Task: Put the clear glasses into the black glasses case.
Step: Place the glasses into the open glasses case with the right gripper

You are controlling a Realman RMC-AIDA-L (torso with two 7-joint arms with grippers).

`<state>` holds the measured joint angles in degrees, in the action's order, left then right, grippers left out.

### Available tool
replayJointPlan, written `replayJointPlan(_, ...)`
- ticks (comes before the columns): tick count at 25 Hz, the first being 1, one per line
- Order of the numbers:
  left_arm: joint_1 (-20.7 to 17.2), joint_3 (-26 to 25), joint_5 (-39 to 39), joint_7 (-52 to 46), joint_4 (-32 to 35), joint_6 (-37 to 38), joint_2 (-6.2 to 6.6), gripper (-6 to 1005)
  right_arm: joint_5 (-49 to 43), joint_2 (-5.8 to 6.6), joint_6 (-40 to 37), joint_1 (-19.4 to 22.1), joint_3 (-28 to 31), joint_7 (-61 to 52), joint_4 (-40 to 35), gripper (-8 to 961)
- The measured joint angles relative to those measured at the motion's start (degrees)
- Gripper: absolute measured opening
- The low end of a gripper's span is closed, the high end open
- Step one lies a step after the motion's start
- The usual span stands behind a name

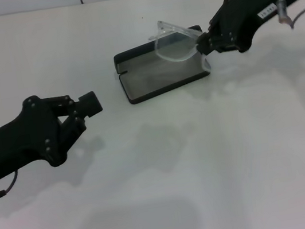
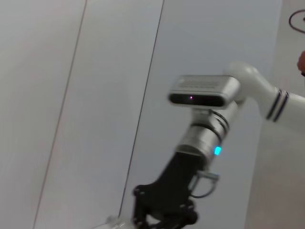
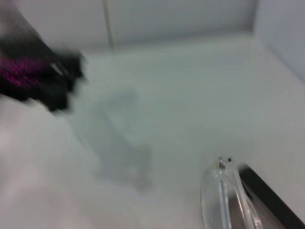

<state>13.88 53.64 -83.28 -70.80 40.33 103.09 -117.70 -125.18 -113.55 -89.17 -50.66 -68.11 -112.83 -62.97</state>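
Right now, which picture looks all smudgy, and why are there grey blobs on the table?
The right wrist view is smudgy: the left gripper is a dark smear, but the clear glasses look fairly sharp. The head view is sharp; its grey blobs on the table are soft shadows. The left wrist view is fairly clear and shows the right gripper.

Head view: high, facing forward and down over white bench [image 1: 207, 169]; takes in both arms, black glasses case [image 1: 153, 82] at mid-distance. Left wrist view: low, facing up and across toward wall panels; catches right arm [image 2: 205, 133] from afar. Right wrist view: close above bench, facing across it; clear glasses [image 3: 228, 200] at near edge, left gripper [image 3: 43, 78] blurred beyond. Shared with head view: glasses, case rim, left gripper.
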Motion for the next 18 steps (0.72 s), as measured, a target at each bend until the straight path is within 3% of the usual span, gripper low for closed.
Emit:
replayJointPlan(5, 0.8, 0.1, -1.4, 0.1, 0.0, 0.0, -0.62, 38, -13.8, -1.83, -0.8, -7.9, -0.7, -1.4, 2.7, 57)
replayJointPlan(9, 1.1, 0.1, -1.9, 0.1, 0.0, 0.0, -0.71, 38, -16.6, -2.17, 0.4, -12.6, -5.2, -1.4, 7.1, 60)
replayJointPlan(15, 1.2, 0.2, -3.5, 0.1, 0.7, 0.0, -0.28, 38, -16.8, -2.36, 7.0, -12.5, -15.4, 1.7, 6.7, 65)
replayJointPlan(18, 1.2, 0.1, -5.0, -0.2, 1.6, 0.1, -0.2, 38, -16.6, -2.5, 8.9, -12.2, -17.7, 5.2, 6.7, 67)
